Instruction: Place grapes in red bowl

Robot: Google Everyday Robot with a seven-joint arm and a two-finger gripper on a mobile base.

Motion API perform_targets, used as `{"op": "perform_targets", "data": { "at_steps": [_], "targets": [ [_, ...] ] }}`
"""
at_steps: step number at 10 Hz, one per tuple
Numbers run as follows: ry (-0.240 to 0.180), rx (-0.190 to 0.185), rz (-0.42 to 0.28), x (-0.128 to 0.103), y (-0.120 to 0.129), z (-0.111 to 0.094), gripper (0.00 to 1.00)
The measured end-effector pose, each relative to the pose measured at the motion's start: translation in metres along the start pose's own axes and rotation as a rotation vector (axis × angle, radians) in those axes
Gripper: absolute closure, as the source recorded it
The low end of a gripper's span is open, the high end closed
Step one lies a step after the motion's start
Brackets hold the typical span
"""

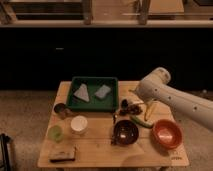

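Gripper (131, 104), pale, on a white arm (172, 97), sits low over the wooden table (100, 150), just right of a green tray (93, 79). Whether it is released or clenched cannot be told. Grapes (137, 109) lie as a dark clump right at it. The red bowl (167, 134) stands near the front right corner. Between them lie a long green vegetable (141, 121) and a yellow item (149, 111). A dark bowl (125, 132) sits left of the red one.
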Motion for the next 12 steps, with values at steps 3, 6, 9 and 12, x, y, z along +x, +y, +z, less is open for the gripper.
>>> {"op": "perform_targets", "data": {
  "at_steps": [3,6,9,12],
  "targets": [
    [-0.062,0.005,-0.048,-0.019,0.007,0.006,0.2],
    [-0.102,-0.028,-0.092,-0.038,0.008,0.021,0.2],
    [-0.132,-0.079,-0.134,-0.051,0.006,0.036,0.2],
    [-0.139,-0.128,-0.143,-0.054,0.01,0.048,0.2]
  ]
}}
